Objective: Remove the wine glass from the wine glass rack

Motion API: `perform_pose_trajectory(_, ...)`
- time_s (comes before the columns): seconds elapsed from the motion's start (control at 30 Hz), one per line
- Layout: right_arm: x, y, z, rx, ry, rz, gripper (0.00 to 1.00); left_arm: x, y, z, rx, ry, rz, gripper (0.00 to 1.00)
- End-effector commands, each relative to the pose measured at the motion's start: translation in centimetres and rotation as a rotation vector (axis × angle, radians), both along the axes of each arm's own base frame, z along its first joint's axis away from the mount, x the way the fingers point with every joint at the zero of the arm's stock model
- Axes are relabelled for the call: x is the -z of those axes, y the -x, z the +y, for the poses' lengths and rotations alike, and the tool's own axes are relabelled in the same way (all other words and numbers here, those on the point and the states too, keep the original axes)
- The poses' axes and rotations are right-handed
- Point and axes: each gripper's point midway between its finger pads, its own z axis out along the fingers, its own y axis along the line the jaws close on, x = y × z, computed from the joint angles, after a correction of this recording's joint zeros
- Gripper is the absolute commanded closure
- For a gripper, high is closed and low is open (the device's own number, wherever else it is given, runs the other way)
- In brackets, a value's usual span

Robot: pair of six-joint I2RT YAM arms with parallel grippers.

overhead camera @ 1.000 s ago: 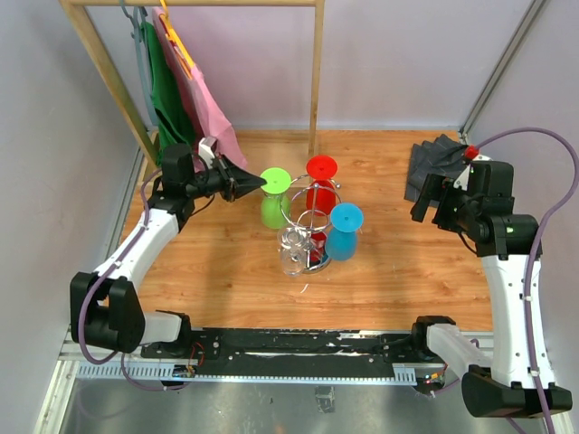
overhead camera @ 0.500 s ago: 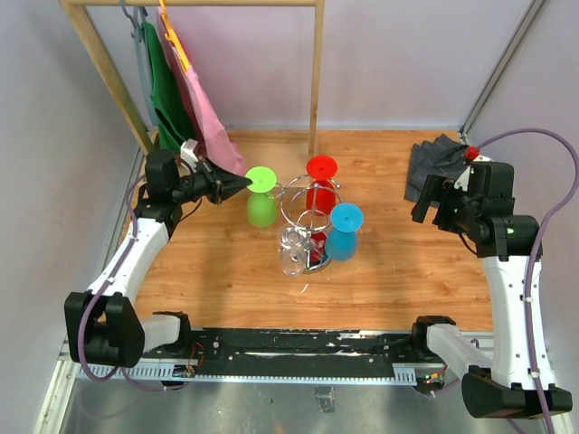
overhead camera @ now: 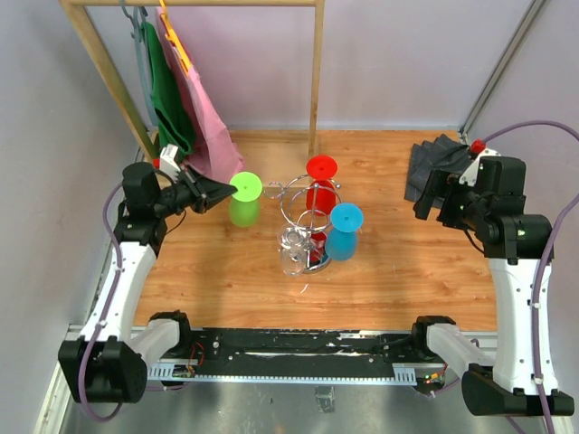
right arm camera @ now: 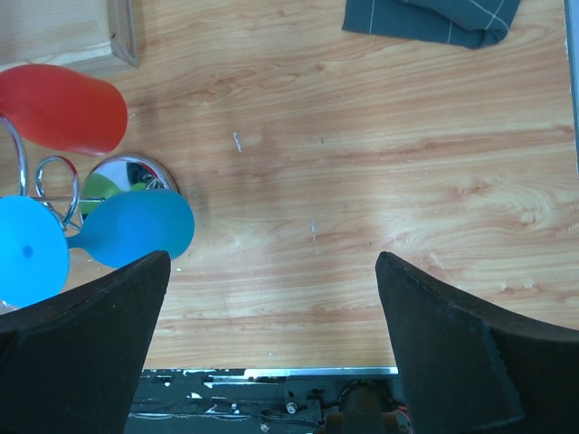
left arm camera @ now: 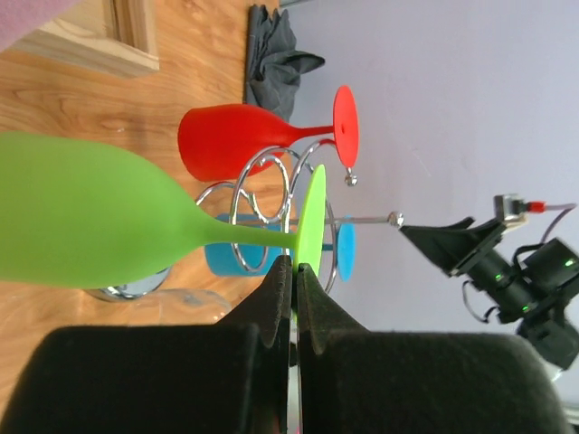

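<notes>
Left of wine glass rack [overhead camera: 306,221] | left gripper [left arm camera: 294,271] pinches green wine glass [overhead camera: 242,204] by foot | right gripper [right arm camera: 271,271] wide, idle | step: glass looks off loops, carry-away | next: set down gently, release

Cropped at left wrist view's left edge: green wine glass [left arm camera: 90,212]. Cropped at right wrist view's top: grey cloth [right arm camera: 434,18].

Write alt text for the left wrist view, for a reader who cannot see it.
The left gripper pinches between its black fingers the edge of the round foot of a lime green wine glass, which shows sideways with its bowl to the left. Behind it a red glass and a blue glass hang on the chrome wire rack.
</notes>
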Motion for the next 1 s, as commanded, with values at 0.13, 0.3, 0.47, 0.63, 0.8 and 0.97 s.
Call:
perform_pose_trajectory(0.13, -2.3, 1.1, 1.4, -0.122, -0.003, -0.005, 0.01, 0.2, 4.1, 1.0, 0.06, -0.234, -0.166, 1.0)
perform_pose_trajectory(0.3, -3.5, 0.8, 3.0, -0.204, -0.051, -0.014, 0.02, 0.5, 5.9, 2.1, 0.121, -0.46, -0.315, 1.0)
perform_pose_trajectory(0.47, -4.4, 0.1, 4.3, -0.283, -0.087, -0.027, 0.01, 2.7, 6.7, 4.4, 0.174, -0.742, -0.429, 1.0)
perform_pose_trajectory(0.63, -4.3, -0.3, 4.7, -0.316, -0.087, -0.024, 0.01, 2.2, 5.7, 5.1, 0.211, -0.875, -0.493, 1.0)
perform_pose_trajectory(0.8, -4.4, -0.5, 4.9, -0.323, -0.092, -0.035, 0.01, 1.2, 4.8, 5.3, 0.236, -1.018, -0.582, 1.0)
perform_pose_trajectory(0.97, -5.1, -0.6, 5.5, -0.354, -0.109, -0.043, 0.01, 2.1, 4.8, 5.2, 0.324, -1.149, -0.66, 1.0)
